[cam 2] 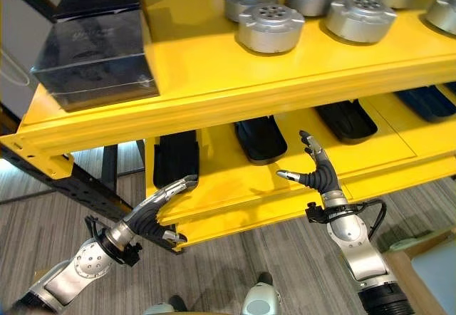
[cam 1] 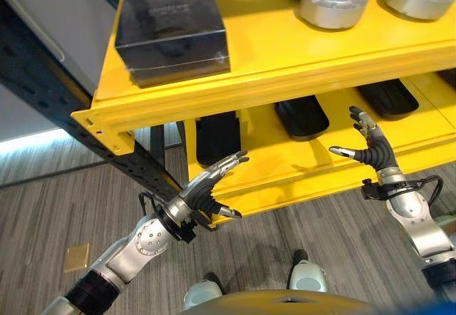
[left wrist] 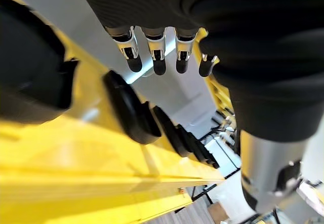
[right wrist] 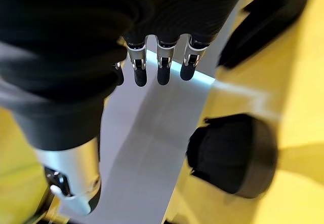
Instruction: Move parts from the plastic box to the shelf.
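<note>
Both hands empty in front of the yellow shelf

From the head views, the left hand [cam 1: 206,195] reaches toward the lower shelf [cam 1: 285,159] edge with fingers straight and spread, thumb apart, holding nothing; the right hand [cam 2: 318,172] is raised before that same level, fingers splayed and empty. The round silver parts [cam 2: 271,27] already sit on the upper shelf [cam 2: 214,58], beside a dark box [cam 1: 171,33] (black trays [cam 1: 302,116] lie below). In the left wrist view the fingers [left wrist: 159,57] hang straight over a row of trays. In the right wrist view the fingers [right wrist: 163,63] are likewise straight, a tray just beyond.
</note>
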Tool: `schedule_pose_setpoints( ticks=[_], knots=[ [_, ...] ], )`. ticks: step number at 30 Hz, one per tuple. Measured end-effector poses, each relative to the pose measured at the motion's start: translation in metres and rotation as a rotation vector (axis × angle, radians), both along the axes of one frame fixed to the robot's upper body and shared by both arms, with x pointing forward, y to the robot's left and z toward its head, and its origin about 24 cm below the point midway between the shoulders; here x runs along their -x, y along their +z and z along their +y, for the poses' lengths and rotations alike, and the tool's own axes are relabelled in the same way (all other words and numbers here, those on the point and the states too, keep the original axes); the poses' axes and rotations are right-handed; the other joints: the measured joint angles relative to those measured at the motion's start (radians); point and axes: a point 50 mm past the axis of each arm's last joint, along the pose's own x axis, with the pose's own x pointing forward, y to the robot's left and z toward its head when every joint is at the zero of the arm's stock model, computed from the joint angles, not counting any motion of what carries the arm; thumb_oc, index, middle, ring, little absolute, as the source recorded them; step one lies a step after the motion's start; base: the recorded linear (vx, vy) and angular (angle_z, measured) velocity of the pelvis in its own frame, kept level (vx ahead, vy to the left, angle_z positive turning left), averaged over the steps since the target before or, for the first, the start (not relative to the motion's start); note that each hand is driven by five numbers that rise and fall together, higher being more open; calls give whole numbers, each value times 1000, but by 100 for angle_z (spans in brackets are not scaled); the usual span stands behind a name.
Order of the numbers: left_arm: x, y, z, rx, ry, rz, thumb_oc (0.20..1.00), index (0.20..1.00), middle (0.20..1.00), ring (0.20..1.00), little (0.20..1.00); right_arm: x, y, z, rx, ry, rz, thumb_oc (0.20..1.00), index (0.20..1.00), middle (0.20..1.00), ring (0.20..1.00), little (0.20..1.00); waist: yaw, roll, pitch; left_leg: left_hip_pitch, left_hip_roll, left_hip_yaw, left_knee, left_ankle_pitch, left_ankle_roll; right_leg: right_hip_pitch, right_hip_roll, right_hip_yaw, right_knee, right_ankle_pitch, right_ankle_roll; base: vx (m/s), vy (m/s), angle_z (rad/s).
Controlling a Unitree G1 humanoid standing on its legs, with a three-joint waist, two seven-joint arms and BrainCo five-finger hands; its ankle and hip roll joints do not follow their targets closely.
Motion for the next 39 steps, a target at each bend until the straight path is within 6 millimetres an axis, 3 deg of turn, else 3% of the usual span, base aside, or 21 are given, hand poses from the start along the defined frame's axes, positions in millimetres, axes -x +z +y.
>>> schedule_pose_setpoints(
  ticks=[3,4,6,7,8,12,17,22,27,30,34,36,39],
  knots=[
    [0,-3,1,-42,-38,51,1000,1000,1000,1000,1000,-6,6,8,72,82,5,1000,1000,1000,1000,1000,15,6,8,-29,21,-32,-3,13,-7,5,20,-22,-2,-9,-9,-72,-2,26],
    [0,-3,0,-56,-54,64,1000,1000,1000,1000,1000,-7,8,7,102,95,6,1000,1000,1000,1000,1000,15,5,17,-33,25,-39,-4,9,-1,5,24,-18,5,-23,1,-145,-54,76],
    [-6,1,-6,-81,-137,98,1000,1000,1000,1000,1000,-4,15,1,133,88,-8,1000,1000,1000,1000,1000,-36,-1,36,-88,4,-154,-32,55,23,-34,31,170,126,-86,-7,-151,-83,148],
    [-7,4,-8,-106,-170,102,1000,1000,1000,1000,1000,-2,18,2,140,110,-8,1000,1000,1000,1000,1000,-29,-7,40,-89,-3,-182,-59,90,21,-27,40,214,112,-105,-7,-129,-55,114],
    [-7,6,-7,-127,-190,105,1000,1000,1000,1000,1000,-1,22,6,151,154,-12,1000,1000,1000,1000,1000,-16,-12,41,-88,-1,-190,-84,109,5,-16,50,227,60,-123,20,-149,-27,36],
    [-9,9,-11,-128,-220,137,1000,1000,1000,1000,1000,-8,43,16,218,284,-43,1000,1000,1000,1000,1000,-34,26,70,-93,42,-177,-89,133,-16,0,93,226,7,-85,13,-145,17,-15],
    [-16,15,-12,-95,-223,154,1000,1000,1000,1000,1000,-1,40,25,319,464,57,1000,1000,1000,1000,1000,-47,30,97,-104,43,-180,-90,137,-22,-4,94,221,-5,-77,14,-114,22,2],
    [-12,6,-3,-113,-188,211,1000,1000,1000,1000,1000,5,40,35,355,593,109,1000,1000,1000,1000,1000,-25,35,116,-106,42,-193,-96,140,-27,8,94,204,-17,-76,14,-56,6,7],
    [3,-13,40,-170,-11,364,1000,1000,1000,1000,1000,10,50,43,376,654,86,1000,1000,1000,1000,1000,28,42,130,-109,32,-214,-95,139,-25,27,86,182,-28,-78,16,-21,49,14],
    [12,-22,48,-155,43,422,1000,1000,1000,1000,1000,11,68,66,391,740,-10,1000,1000,1000,1000,1000,78,66,145,-110,21,-226,-90,136,-21,40,74,170,-27,-81,21,29,27,15],
    [9,-22,51,-176,117,374,1000,1000,1000,1000,1000,7,68,74,379,745,-21,1000,1000,1000,1000,1000,86,65,145,-110,20,-235,-90,135,-22,45,74,160,-26,-83,22,25,-19,7],
    [-4,-18,53,-180,178,326,1000,1000,1000,1000,1000,6,70,73,368,716,-41,1000,1000,1000,1000,1000,77,64,146,-111,24,-236,-85,136,-22,46,78,160,-27,-83,22,-6,12,-2],
    [-6,-30,55,-173,252,344,1000,1000,1000,1000,1000,1,80,86,369,710,-117,1000,1000,1000,1000,1000,57,69,147,-132,24,-246,-73,135,-22,35,75,151,-24,-83,21,-13,82,6]
  ],
)
